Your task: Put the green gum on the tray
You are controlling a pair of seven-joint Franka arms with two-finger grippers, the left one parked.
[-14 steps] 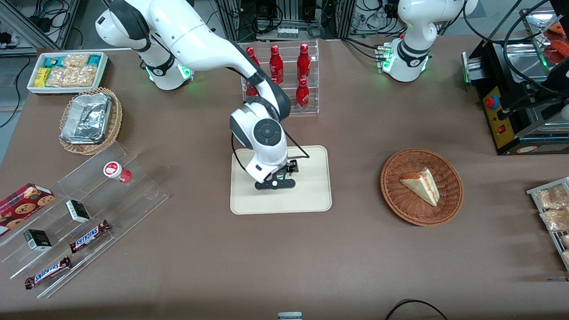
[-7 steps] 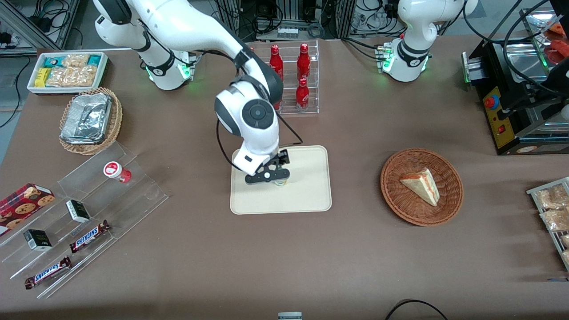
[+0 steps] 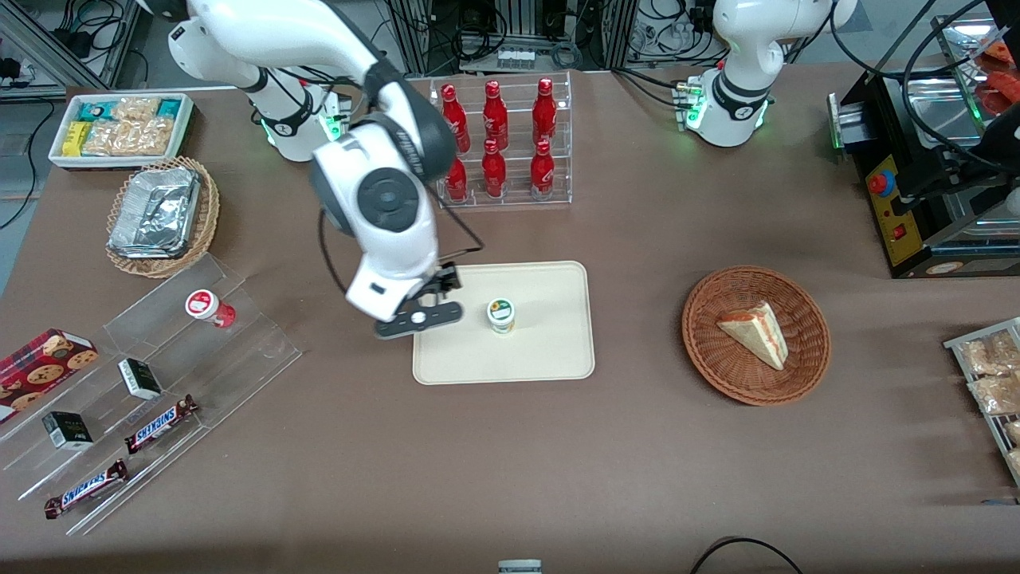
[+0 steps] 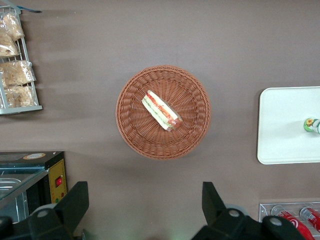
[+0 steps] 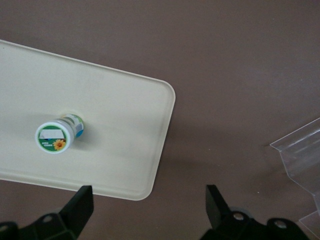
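On the tray the green gum stood upright, seemingly light, rigid and best gripped around its sides, while the gripper hung above the tray's edge toward the working arm's end, fingers spread and empty.

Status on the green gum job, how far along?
Done: the green gum stands upright on the tray, untouched. In hand: nothing; the gripper is open and empty, raised over the tray's edge toward the working arm's end of the table. Left: nothing visible except parking the arm.
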